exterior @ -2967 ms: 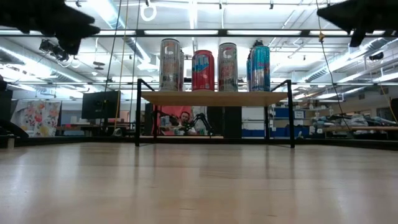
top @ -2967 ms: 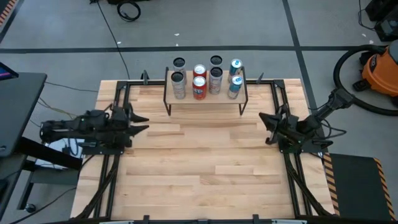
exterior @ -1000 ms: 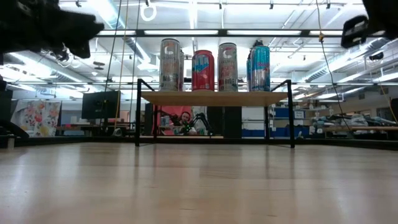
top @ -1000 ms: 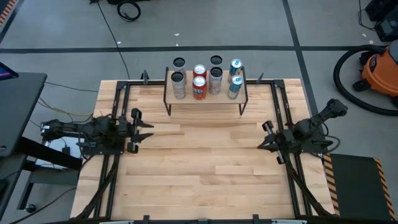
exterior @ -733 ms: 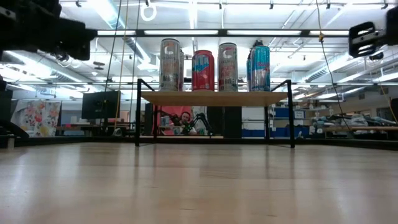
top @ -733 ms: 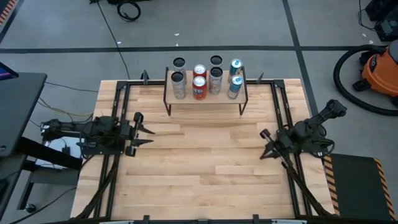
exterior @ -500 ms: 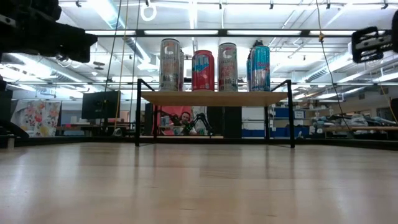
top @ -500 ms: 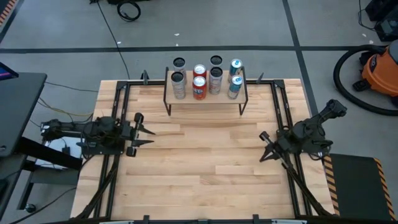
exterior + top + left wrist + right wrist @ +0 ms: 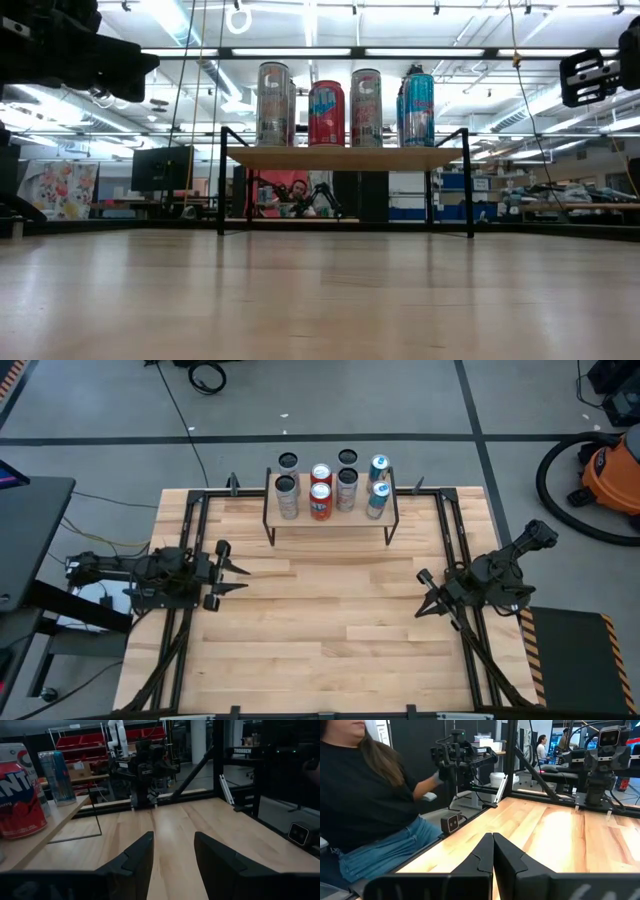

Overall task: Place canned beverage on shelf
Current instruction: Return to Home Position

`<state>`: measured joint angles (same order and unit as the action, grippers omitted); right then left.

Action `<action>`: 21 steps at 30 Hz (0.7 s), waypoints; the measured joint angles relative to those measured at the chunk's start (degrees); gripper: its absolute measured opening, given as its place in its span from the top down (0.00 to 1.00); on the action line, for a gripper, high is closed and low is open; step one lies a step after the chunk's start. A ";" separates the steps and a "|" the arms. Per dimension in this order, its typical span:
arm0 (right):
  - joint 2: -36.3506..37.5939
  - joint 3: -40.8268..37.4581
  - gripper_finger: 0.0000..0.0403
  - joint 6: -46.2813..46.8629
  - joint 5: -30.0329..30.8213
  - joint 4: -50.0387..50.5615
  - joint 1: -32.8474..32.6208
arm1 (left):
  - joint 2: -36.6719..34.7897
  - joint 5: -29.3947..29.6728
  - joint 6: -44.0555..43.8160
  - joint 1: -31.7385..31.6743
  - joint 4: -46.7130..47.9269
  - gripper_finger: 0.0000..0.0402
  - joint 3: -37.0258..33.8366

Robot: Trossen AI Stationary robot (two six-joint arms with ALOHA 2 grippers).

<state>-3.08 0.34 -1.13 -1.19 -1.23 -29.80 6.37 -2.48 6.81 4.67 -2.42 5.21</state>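
The left hand [image 9: 244, 579] hovers at the left edge of the tabletop [image 9: 320, 630], its fingers apart and empty, pointing across the wood. The shelf [image 9: 330, 525] stands at the far middle and carries eight cans [image 9: 320, 501] upright in two rows: silver, red, silver, blue. The right hand [image 9: 422, 608] hangs by the right edge, fingers pressed together, holding nothing.
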 joint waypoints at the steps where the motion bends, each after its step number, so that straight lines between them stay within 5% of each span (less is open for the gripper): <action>1: 0.00 0.00 0.98 -0.03 0.01 0.00 0.00 | 0.00 0.00 0.01 0.00 -0.02 0.63 0.00; 21: 2.96 0.00 0.98 -0.06 0.52 -3.12 -0.22 | -0.13 -0.02 -0.18 0.00 0.04 0.63 -0.04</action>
<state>-0.12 0.34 -1.20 -0.67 -4.35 -30.02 6.24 -2.50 6.63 4.67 -2.38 5.17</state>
